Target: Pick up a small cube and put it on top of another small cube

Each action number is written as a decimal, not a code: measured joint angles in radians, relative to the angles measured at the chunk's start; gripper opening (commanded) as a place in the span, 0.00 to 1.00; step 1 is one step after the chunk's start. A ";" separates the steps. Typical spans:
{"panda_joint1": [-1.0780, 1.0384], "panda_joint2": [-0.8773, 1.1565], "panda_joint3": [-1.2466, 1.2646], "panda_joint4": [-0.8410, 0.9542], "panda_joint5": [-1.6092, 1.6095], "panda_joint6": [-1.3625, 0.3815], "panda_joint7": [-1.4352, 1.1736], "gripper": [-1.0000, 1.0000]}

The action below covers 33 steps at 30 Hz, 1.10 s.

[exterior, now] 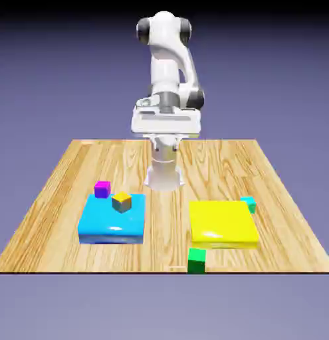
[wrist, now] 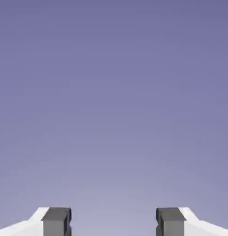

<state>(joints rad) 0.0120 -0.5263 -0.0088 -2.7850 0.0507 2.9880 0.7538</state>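
Claw released above the counter
Claw (wrist: 114,222) spread, holding nothing; green cube (exterior: 197,261) at counter's (exterior: 163,229) near edge; purple cube (exterior: 102,189) by blue slab (exterior: 112,219)

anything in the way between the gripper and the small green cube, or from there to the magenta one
Nothing visible blocks the open tool from the small bright green cube. Between that and the small magenta-purple cube lies the glossy blue slab.
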 measured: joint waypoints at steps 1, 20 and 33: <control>0.001 0.036 -0.007 0.021 0.042 -0.041 0.011 0.50; 0.013 0.725 -0.142 0.425 0.848 -0.822 0.221 0.50; 0.021 1.196 -0.235 0.701 1.400 -1.356 0.365 0.50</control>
<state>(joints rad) 0.0329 0.6697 -0.2438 -2.0837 1.4504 1.6317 1.1188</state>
